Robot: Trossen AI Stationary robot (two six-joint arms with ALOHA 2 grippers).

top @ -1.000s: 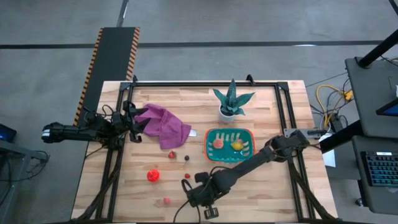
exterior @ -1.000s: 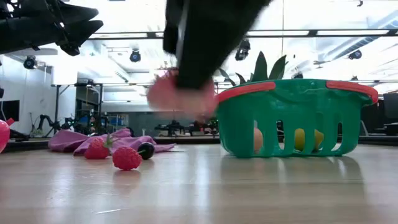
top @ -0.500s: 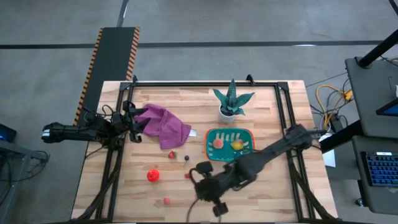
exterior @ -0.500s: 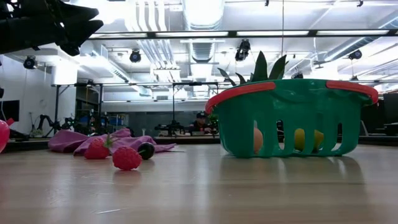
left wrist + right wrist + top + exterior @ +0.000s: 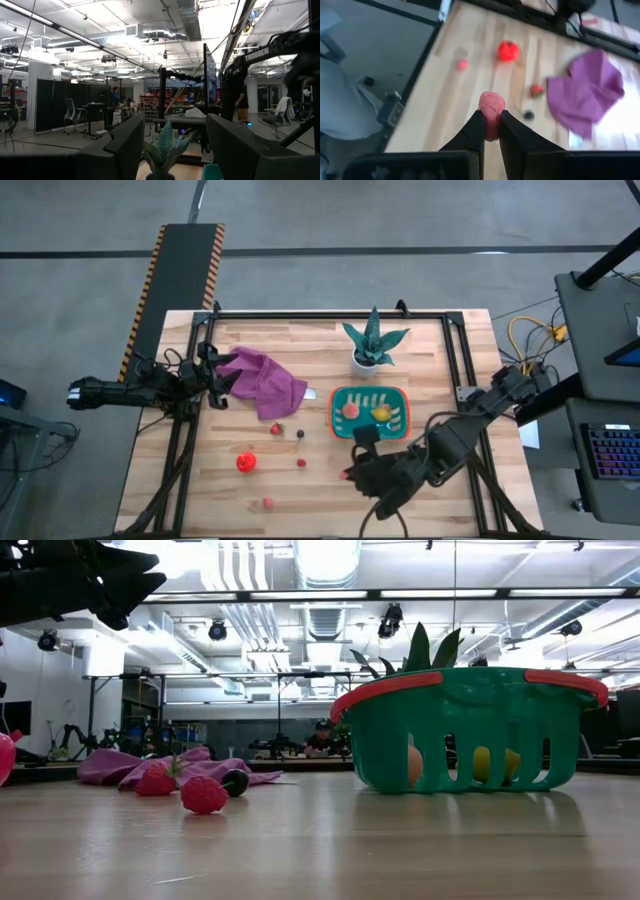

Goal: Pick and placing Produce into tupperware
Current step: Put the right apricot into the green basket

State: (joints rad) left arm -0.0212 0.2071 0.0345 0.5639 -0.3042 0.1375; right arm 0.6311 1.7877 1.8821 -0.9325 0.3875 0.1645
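The teal tupperware [image 5: 370, 412] sits right of centre, holding a peach piece and a yellow piece. My right gripper [image 5: 350, 472] hovers above the table just on the near side of it, shut on a pink lumpy toy fruit [image 5: 491, 105]. Loose produce lies on the wood: a strawberry [image 5: 276, 428], a dark berry [image 5: 299, 433], a red tomato [image 5: 246, 462], a small red piece [image 5: 301, 463] and a pink piece [image 5: 268, 502]. My left gripper [image 5: 215, 385] waits open at the left edge beside the purple cloth [image 5: 262, 380]. My right gripper pinches the pink toy fruit between its two fingers [image 5: 478, 129]. They grip its lower half [image 5: 491, 125], and the rounded top stands out past the fingertips. The fruit is lifted clear of the table.
A green spiky plant in a white pot [image 5: 372, 345] stands just beyond the tub. Black frame rails run along the table's left, right and far sides. Bare wood lies between the loose produce and the tub [image 5: 470, 730]. A person shows far off in the room behind.
My right gripper has risen from the near middle of the table, carrying the pink fruit up out of the low view. It has travelled toward the table's right and toward the tub. The fruit is now lifted clear.
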